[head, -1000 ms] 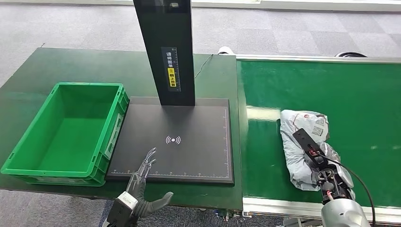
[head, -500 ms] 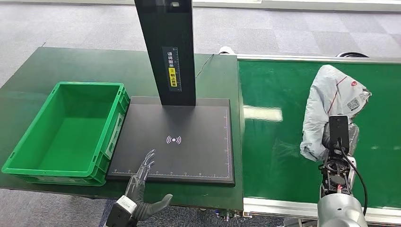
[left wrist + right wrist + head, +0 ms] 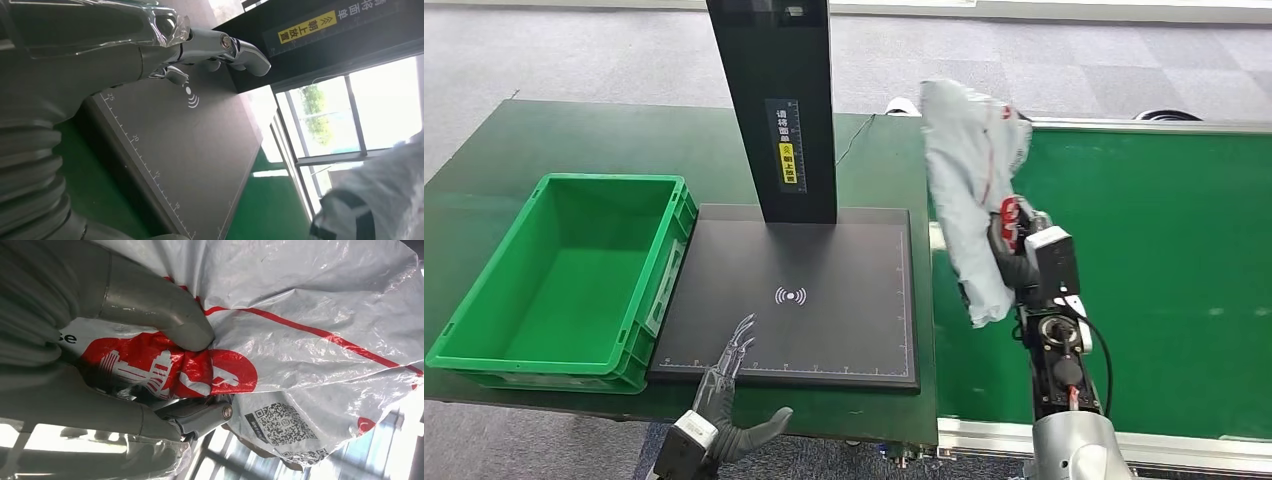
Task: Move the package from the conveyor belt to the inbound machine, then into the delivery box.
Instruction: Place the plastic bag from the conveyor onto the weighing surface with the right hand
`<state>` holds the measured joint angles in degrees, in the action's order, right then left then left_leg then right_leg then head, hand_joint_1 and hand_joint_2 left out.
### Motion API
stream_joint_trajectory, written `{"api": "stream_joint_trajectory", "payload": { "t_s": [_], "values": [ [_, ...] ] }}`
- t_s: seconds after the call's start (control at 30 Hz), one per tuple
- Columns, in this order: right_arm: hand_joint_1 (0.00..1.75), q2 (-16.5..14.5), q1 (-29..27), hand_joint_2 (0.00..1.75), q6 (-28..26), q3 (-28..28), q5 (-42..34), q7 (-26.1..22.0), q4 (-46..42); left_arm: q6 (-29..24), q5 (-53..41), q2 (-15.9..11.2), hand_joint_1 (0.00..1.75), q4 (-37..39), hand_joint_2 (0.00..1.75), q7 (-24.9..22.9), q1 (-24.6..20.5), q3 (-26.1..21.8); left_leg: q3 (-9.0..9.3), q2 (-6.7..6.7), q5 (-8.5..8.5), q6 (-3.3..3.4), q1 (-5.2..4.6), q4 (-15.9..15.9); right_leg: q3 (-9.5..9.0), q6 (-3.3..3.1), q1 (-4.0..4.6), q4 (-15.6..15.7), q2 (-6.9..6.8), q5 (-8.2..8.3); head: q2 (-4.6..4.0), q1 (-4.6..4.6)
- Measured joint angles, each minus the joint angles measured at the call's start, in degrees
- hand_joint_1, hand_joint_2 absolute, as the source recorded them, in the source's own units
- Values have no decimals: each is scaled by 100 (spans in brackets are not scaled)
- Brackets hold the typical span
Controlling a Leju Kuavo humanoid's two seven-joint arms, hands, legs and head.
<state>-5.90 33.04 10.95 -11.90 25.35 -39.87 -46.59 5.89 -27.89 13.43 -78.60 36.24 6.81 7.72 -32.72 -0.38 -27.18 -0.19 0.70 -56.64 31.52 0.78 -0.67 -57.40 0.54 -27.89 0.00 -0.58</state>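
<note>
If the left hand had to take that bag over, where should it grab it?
Probably the lower bunched end of the package, approached from the scanner pad side. The right hand grips mid-bag from the belt side, leaving that hanging end free.

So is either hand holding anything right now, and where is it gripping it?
The right hand grips the grey plastic package at its crumpled middle, near the red logo, holding it up in the air. The left hand holds nothing, its fingers spread.
</note>
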Motion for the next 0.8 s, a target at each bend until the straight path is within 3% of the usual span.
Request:
{"api": "stream_joint_trajectory", "payload": {
  "t_s": [0.27,0.47,0.6,0.63,0.73,0.77,0.8],
  "values": [
    [175,-356,488,175,293,1454,258,223,817,19,15,-1,0,82,175,2,-63,-1,-4,-1,1,0,-2,0,1,1,-2,-2,-1,1,1,1],
    [175,-553,831,175,-323,2296,1008,1260,1678,21,15,2,0,-14,175,-30,26,-13,-6,-10,1,0,0,0,2,0,0,-2,-8,0,0,1],
    [175,-607,956,175,-405,2647,1195,1565,2009,31,15,2,0,-86,175,-50,93,-22,-7,-10,1,0,0,0,3,0,0,-2,-8,0,1,1],
    [143,-618,989,175,-375,2708,1221,1652,2076,41,15,2,0,-102,175,-67,106,-24,-7,-10,1,0,0,0,3,0,-1,-2,-8,0,1,2],
    [12,-645,1058,175,-282,2870,1324,1972,2249,77,14,2,0,-133,175,-123,128,-27,-7,-11,1,0,-1,0,3,0,-1,-2,-8,0,1,2],
    [0,-657,1064,175,-296,2923,1369,2064,2297,90,14,2,0,-140,175,-138,130,-28,-7,-12,1,0,-1,0,3,0,-1,-2,-8,0,1,2],
    [0,-670,1065,175,-328,2976,1409,2137,2340,103,15,2,0,-148,175,-152,131,-28,-7,-12,1,0,-1,0,3,0,-1,-2,-8,0,0,1]
  ]
}}
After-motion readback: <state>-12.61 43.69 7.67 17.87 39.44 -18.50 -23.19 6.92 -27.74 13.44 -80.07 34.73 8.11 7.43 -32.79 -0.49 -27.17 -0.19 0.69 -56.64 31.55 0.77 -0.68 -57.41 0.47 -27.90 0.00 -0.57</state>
